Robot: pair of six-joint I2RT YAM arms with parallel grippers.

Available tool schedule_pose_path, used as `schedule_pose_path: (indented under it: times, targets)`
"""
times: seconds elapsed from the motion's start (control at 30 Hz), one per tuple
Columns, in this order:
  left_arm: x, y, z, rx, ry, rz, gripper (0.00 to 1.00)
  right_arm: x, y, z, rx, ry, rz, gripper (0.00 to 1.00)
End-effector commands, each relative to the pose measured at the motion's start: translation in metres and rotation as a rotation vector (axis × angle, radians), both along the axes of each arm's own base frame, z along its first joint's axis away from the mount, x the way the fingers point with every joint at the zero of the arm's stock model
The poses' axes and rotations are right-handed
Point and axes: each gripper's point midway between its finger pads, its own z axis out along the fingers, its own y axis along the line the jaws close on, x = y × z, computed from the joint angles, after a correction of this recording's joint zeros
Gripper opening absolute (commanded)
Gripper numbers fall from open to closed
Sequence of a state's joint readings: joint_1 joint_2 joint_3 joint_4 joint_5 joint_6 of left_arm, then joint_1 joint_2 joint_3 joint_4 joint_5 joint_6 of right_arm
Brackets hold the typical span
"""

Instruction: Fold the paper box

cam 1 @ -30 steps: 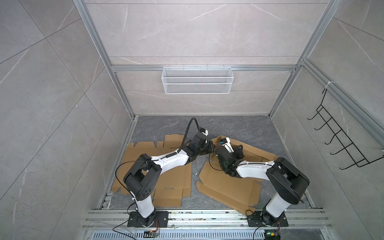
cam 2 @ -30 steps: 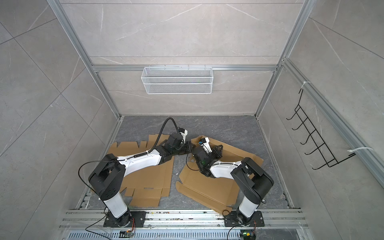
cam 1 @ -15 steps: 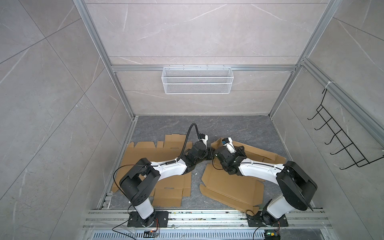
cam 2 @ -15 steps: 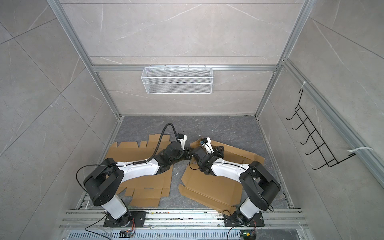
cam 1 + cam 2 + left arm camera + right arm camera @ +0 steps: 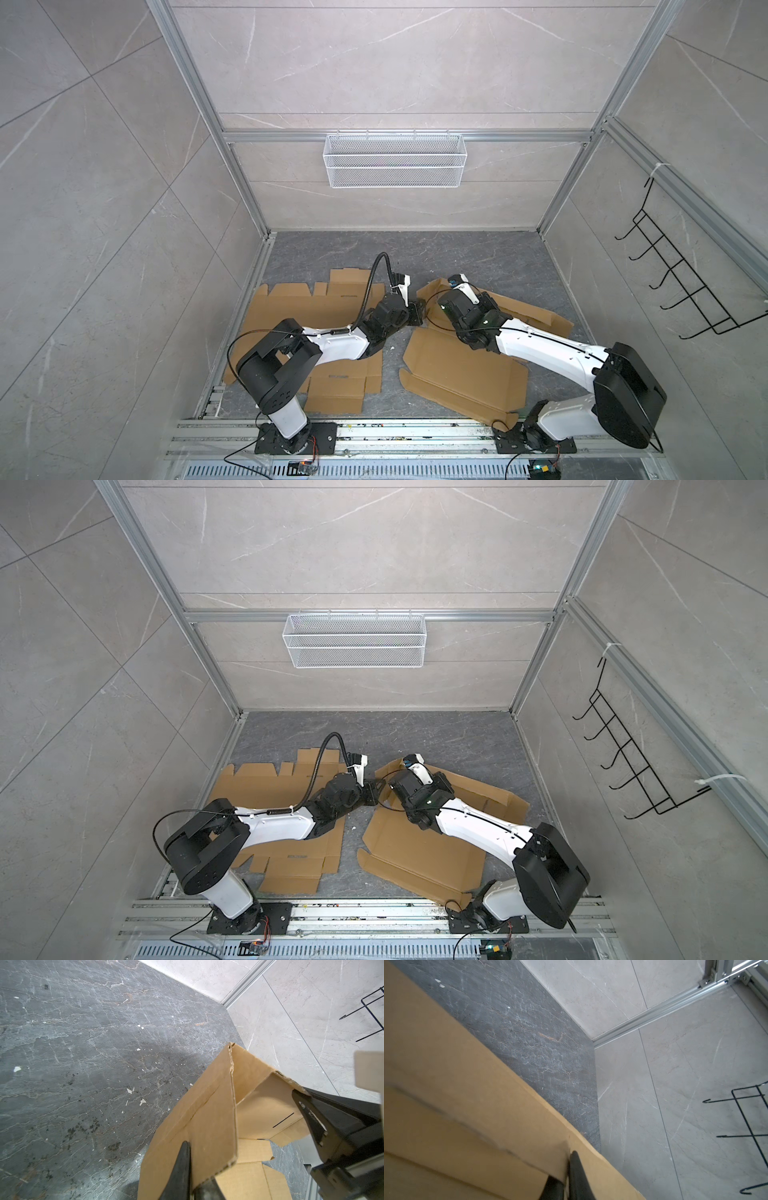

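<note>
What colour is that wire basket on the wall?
White; the wire basket shows best in a top view.

Bright, even light from above, soft shadows; close beside the right end effector (image 5: 566, 1167) the paper box (image 5: 446, 1084) goes blurry, unfocused.

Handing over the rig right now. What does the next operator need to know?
Left gripper: shut on the raised flap of the right-hand blank, at its far corner.
Right gripper: shut on that blank's far edge, close by.
Second blank: flat under the left arm.
Done: one flap lifted, near wall slightly up.
Left: fold and lock all walls; no box yet.
</note>
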State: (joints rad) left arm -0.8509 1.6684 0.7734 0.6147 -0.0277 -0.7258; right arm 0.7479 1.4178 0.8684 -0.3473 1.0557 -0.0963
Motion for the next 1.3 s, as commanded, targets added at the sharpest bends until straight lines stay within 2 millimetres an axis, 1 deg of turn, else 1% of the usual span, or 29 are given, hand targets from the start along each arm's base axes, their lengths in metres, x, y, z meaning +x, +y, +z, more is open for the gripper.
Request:
schedule_pose_path:
  times: [0.0, 0.1, 0.2, 0.33, 0.47, 0.53, 0.57, 0.67, 0.8, 0.83, 0.87, 0.9, 0.97, 1.03, 1.07, 1.1, 1.13, 1.17, 1.27]
  targets:
    - [-0.015, 0.009, -0.036, 0.096, 0.068, -0.030, 0.12, -0.004, 0.008, -0.013, -0.023, 0.034, 0.043, 0.06]
    - [-0.018, 0.009, -0.030, 0.091, 0.061, -0.060, 0.17, -0.001, 0.007, -0.013, -0.079, 0.017, 0.022, 0.03]
    - [-0.020, 0.013, -0.023, 0.101, 0.064, -0.094, 0.24, 0.000, 0.005, -0.014, -0.137, 0.000, 0.022, 0.00]
    - [-0.021, 0.021, -0.011, 0.081, 0.067, -0.150, 0.31, 0.001, 0.004, -0.010, -0.179, -0.024, 0.028, 0.00]
    - [-0.021, 0.020, -0.001, 0.068, 0.073, -0.221, 0.38, 0.004, 0.006, -0.014, -0.228, -0.020, 0.051, 0.00]
    - [-0.017, 0.025, 0.006, 0.067, 0.068, -0.246, 0.43, 0.004, 0.008, -0.015, -0.240, -0.017, 0.057, 0.00]
    - [-0.016, 0.029, 0.013, 0.060, 0.055, -0.265, 0.46, 0.004, 0.008, -0.016, -0.238, -0.015, 0.060, 0.00]
    - [-0.005, 0.052, 0.039, 0.042, 0.004, -0.281, 0.54, 0.004, 0.009, -0.018, -0.242, -0.008, 0.076, 0.00]
    - [0.023, 0.095, 0.079, -0.017, -0.067, -0.242, 0.60, 0.005, 0.011, -0.017, -0.245, -0.007, 0.088, 0.00]
    - [0.030, 0.104, 0.083, -0.017, -0.080, -0.232, 0.60, 0.005, 0.011, -0.018, -0.243, -0.007, 0.092, 0.00]
    - [0.040, 0.112, 0.084, -0.002, -0.091, -0.215, 0.61, 0.005, 0.012, -0.017, -0.243, -0.007, 0.092, 0.00]
    - [0.051, 0.117, 0.079, 0.028, -0.092, -0.201, 0.61, 0.005, 0.012, -0.018, -0.242, -0.007, 0.094, 0.00]
    - [0.072, 0.121, 0.063, 0.075, -0.056, -0.189, 0.61, 0.005, 0.013, -0.019, -0.243, -0.007, 0.099, 0.00]
    - [0.089, 0.115, 0.045, 0.102, -0.018, -0.212, 0.62, 0.005, 0.013, -0.019, -0.240, -0.009, 0.101, 0.00]
    - [0.095, 0.108, 0.038, 0.097, -0.007, -0.242, 0.62, 0.006, 0.014, -0.019, -0.233, -0.011, 0.105, 0.00]
    - [0.098, 0.101, 0.031, 0.088, 0.004, -0.276, 0.63, 0.006, 0.015, -0.018, -0.230, -0.012, 0.108, 0.00]
    - [0.101, 0.094, 0.027, 0.080, -0.001, -0.306, 0.63, 0.006, 0.015, -0.018, -0.229, -0.013, 0.108, 0.00]
    - [0.100, 0.086, 0.022, 0.083, -0.005, -0.340, 0.64, 0.006, 0.015, -0.018, -0.228, -0.014, 0.110, 0.00]
    - [0.087, 0.063, 0.009, 0.106, -0.025, -0.460, 0.65, 0.007, 0.016, -0.016, -0.225, -0.015, 0.117, 0.00]
